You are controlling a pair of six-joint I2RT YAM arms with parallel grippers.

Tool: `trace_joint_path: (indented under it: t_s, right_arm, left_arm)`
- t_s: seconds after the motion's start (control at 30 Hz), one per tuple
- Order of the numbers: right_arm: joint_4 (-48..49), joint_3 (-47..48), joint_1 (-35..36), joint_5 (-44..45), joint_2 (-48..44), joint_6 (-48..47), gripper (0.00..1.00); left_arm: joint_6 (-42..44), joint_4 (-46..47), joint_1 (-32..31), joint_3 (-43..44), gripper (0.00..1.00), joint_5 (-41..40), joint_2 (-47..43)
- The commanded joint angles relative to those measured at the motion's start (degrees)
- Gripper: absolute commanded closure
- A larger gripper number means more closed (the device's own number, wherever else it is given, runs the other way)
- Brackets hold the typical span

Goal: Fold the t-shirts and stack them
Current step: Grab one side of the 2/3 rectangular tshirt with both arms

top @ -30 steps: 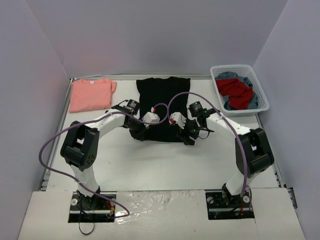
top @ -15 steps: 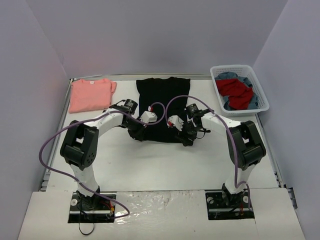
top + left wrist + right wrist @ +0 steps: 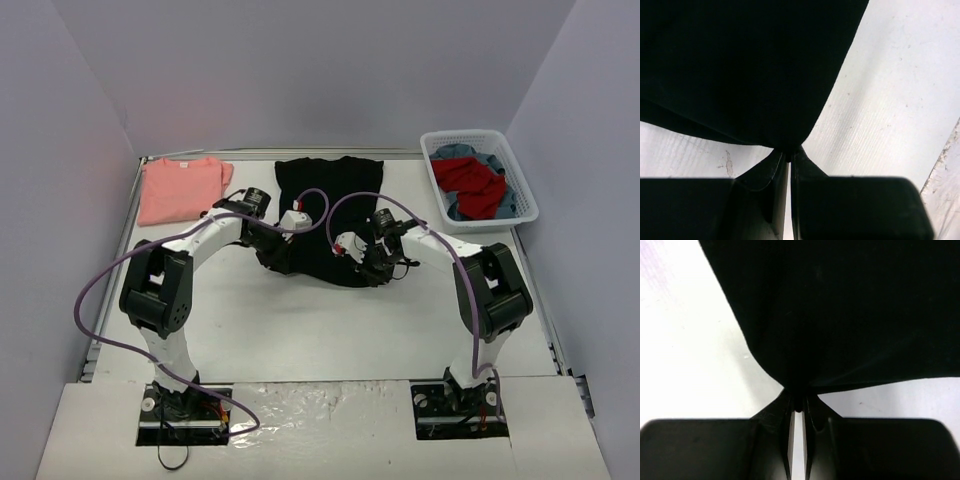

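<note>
left gripper (image 3: 788, 156): fingers pinched together on the near-left corner of the black t-shirt (image 3: 326, 195). Only a hairline slit shows between the pads, with cloth bunched into it.
right gripper (image 3: 797, 404): same story. Fingers almost together, clamped on the near-right corner of the hem.
black t-shirt: soft matte cloth, plain in every view. It sits mid-table toward the far side, collar end far. The near hem is drawn to a point at each grip and curves between them.
pink t-shirt (image 3: 181, 188): salmon, lying flat as a rough rectangle in the far-left corner, well apart from the black one.
table (image 3: 330, 320): white, faintly ribbed, a few scuffs visible in the wrist views.
basket (image 3: 466, 133): white plastic lattice, far right, holding a heap of red and blue-grey clothes (image 3: 470, 185).
cables (image 3: 81, 312): purple. One loops out left of the left arm, and both arch over the near part of the black t-shirt by the wrists.
</note>
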Motion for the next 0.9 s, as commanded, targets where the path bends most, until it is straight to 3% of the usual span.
trace_joint_path:
  t_s: [0.0,0.4,0.63,0.73,0.87]
  right_arm:
    - [-6.95,0.86,1.07,1.38,-5.05,2.03,1.00]
    - [-22.06,5.34,1.50,-2.66,-20.42,2.48,1.00]
    - [-35.76,8.59,2.30,-7.85,-26.06,-0.87,1.00]
    - [-39.12,9.47,2.30,-9.96,-27.72,-2.80,1.00]
    - [-39.21,9.21,2.21,-8.47,-27.91,-3.50,1.00]
  left_arm:
    - [2.56,-5.13,0.73,3.29,0.97,2.48,-1.45]
    - [12.49,-20.85,0.82,4.87,0.98,4.84,-9.88]
    - [27.26,-43.60,0.73,7.95,0.98,13.02,-13.58]
    - [30.78,-48.18,0.64,7.78,0.98,14.25,-14.72]
    - [29.66,-47.42,0.64,7.43,0.98,13.99,-16.31]
